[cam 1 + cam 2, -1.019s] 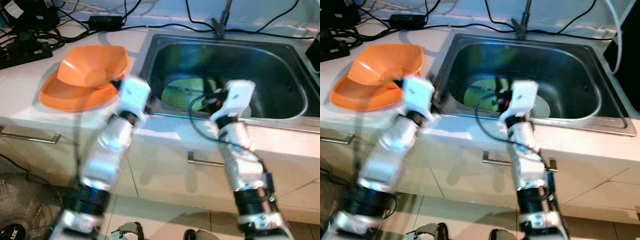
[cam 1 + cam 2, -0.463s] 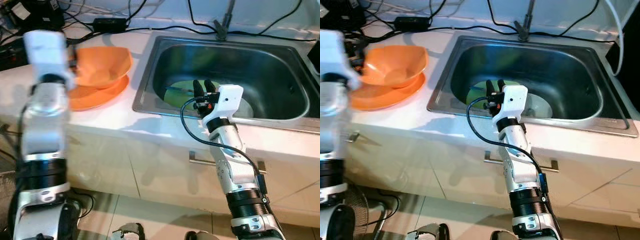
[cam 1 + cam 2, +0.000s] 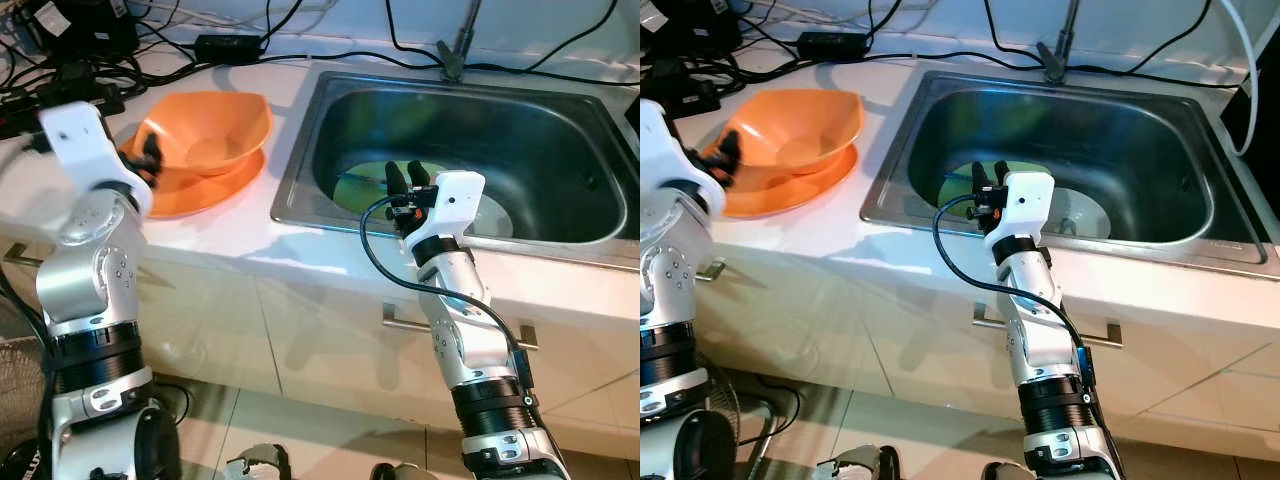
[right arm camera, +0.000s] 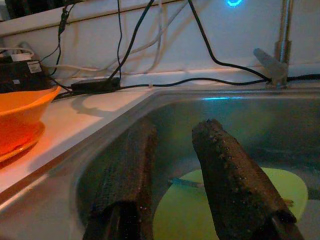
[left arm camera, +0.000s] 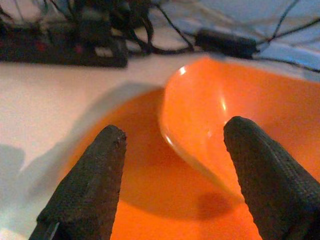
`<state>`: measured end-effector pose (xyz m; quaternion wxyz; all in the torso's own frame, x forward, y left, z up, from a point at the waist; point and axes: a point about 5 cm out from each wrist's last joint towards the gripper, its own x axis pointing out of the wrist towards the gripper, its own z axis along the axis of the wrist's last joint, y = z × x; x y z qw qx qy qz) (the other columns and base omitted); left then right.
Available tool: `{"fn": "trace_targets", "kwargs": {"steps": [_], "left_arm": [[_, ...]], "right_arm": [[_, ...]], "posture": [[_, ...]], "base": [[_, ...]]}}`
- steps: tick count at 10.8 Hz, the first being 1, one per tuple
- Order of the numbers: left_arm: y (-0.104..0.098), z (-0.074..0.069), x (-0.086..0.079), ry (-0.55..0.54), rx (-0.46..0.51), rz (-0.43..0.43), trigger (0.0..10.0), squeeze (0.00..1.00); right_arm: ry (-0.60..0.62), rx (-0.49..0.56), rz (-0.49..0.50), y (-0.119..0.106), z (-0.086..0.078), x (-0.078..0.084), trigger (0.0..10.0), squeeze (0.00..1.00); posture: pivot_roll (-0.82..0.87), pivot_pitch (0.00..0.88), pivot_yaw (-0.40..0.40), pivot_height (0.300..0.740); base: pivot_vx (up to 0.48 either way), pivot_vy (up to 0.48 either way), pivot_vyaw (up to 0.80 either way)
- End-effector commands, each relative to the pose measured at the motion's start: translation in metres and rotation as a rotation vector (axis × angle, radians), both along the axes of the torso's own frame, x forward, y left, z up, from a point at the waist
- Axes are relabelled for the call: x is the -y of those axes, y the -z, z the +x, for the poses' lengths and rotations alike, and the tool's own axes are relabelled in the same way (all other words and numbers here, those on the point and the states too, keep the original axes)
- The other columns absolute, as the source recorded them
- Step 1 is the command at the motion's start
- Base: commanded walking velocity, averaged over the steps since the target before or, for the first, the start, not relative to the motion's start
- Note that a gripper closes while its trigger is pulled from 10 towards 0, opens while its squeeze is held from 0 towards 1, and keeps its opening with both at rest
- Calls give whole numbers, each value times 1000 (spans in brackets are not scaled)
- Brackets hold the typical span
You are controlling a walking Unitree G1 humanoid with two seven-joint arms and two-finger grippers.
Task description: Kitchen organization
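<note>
An orange bowl (image 3: 205,135) sits tilted on an orange plate (image 3: 205,190) on the white counter, left of the sink. My left gripper (image 3: 150,157) is open at the bowl's left side; in the left wrist view the bowl's rim (image 5: 172,135) lies between the spread fingers (image 5: 87,190). My right gripper (image 3: 405,178) hovers over the sink's front rim, open with a narrow gap and nothing held. It points at a green plate (image 3: 362,187) lying on the sink bottom, also seen as the green plate (image 4: 282,187) past the fingers.
The steel sink (image 3: 300,150) has a faucet (image 3: 455,45) at the back and a pale round plate (image 3: 492,215) beside the green one. A black power strip (image 3: 60,95) and cables lie behind the bowl. A cabinet handle (image 3: 402,322) is below the counter.
My left arm swung from the sink's front corner out to the left, and its gripper now reaches the orange bowl's left rim. The right gripper shifted slightly left, then stayed.
</note>
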<state>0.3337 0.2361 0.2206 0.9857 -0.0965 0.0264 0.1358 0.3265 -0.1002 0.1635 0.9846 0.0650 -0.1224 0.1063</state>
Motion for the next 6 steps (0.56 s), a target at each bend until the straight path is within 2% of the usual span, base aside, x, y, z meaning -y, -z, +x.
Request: {"fn": "trace_targets", "kwargs": {"steps": [1,6], "left_arm": [[1,-1,0,1,-21,-33,10000,0],[8,3,1,-20,-74,-131,10000,0]], "right_arm": [[5,-30,2,4,0,1,10000,0],[8,-36,-1,5,1,2,10000,0]], "posture": [[118,88,24,740],[116,91,20,740]], "base": [[0,0,0],[0,0,0]]}}
